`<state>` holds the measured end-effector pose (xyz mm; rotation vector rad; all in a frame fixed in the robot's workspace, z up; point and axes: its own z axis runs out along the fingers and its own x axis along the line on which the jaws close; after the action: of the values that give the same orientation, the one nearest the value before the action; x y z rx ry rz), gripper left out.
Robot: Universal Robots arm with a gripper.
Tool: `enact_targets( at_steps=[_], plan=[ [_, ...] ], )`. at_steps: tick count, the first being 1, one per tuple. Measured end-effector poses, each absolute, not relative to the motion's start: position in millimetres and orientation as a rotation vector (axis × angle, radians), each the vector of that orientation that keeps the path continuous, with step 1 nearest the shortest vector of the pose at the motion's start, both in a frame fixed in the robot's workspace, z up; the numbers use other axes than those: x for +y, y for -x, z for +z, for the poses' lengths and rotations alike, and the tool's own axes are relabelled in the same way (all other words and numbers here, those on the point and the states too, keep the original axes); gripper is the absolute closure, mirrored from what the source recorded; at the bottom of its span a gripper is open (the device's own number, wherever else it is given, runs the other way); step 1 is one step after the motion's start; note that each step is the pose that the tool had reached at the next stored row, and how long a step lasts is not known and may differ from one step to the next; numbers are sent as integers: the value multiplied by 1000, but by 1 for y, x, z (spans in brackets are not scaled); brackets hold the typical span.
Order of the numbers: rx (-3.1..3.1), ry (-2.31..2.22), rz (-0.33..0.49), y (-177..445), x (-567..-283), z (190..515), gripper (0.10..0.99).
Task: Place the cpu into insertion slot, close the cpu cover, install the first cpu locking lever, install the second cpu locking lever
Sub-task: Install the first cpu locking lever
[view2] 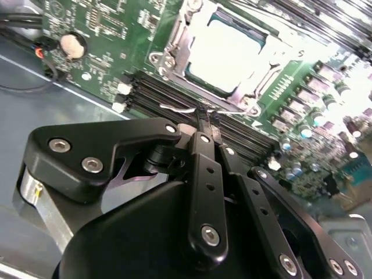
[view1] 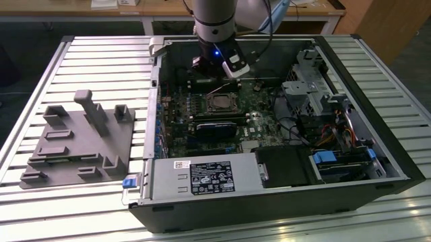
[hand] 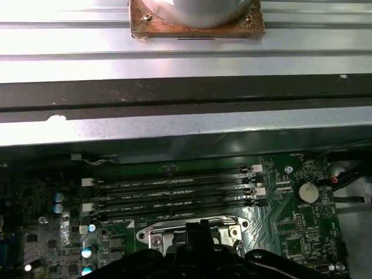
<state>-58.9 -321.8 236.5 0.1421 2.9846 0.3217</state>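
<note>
One cpu (view2: 229, 52), seated in the insertion slot (view2: 167, 58) with the cpu cover (view2: 187, 40) apparently lowered over it. Judged light, rigid and delicate underneath, so handle by the edges only. One gripper (view2: 204, 119), clenched, tip at a thin wire locking lever (view2: 174, 108) beside the slot. Lever likely springy, best taken near its free end.

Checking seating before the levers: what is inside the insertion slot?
The cpu sits inside the insertion slot, its bright top showing through the cpu cover window. The frame hides its edges; contacts beneath are covered.
</note>
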Motion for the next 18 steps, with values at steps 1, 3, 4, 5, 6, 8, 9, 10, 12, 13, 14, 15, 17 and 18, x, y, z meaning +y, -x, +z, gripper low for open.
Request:
enact_targets(
  at_steps=[1,3,4,5,6,8,9,10,12,13,14,15,17,18],
  plan=[
    [2978,-141,322,59,-322,236,980],
    [2968,-139,321,59,-322,234,980],
    [2963,-138,321,59,-322,233,980],
    [2960,-137,321,59,-322,232,980],
    [2956,-136,321,59,-322,230,980],
    [2949,-135,321,59,-322,228,980],
    [2946,-134,321,59,-322,227,980],
    [2943,-134,321,59,-322,226,980],
    [2943,-134,320,59,-322,224,980],
    [2943,-134,320,59,-321,224,980],
    [2943,-134,320,59,-321,224,980],
    [2943,-134,320,59,-320,224,980],
    [2943,-134,320,59,-319,223,980],
    [2943,-133,320,58,-318,223,980]
  ],
)
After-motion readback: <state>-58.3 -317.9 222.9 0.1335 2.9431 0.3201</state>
